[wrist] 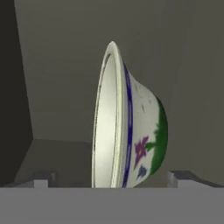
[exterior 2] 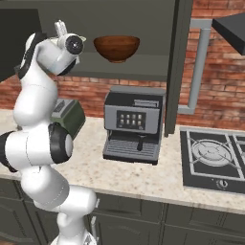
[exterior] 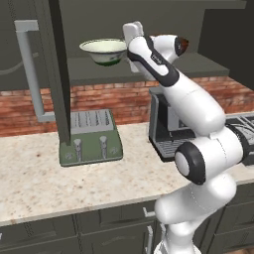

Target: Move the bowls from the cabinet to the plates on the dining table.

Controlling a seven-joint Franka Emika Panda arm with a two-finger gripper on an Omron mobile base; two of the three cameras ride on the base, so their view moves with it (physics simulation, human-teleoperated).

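Cream bowl (exterior: 104, 51) on cabinet shelf (exterior: 94, 69), above speckled counter (exterior: 39, 178); jaws spread, seemingly astride its rim.

cream bowl (exterior: 104, 51) | brown bowl (exterior 2: 116, 48) | upright, cabinet shelf (exterior 2: 143, 72)

This is a rendered home kitchen. A beige speckled stone tabletop (exterior: 39, 183) runs across the lower half of the left base view, over dark grey-green drawer fronts (exterior: 114, 218). On it stand a green four-slot toaster (exterior: 91, 136) left of centre and a grey coffee machine with a button panel (exterior 2: 132, 123) at the middle of the right base view. A black gas hob (exterior 2: 213, 160) sits at that view's lower right. A red brick backsplash (exterior: 99, 101) lines the wall, with a dark wall cabinet door and its long silver bar handle (exterior: 31, 69) at upper left.
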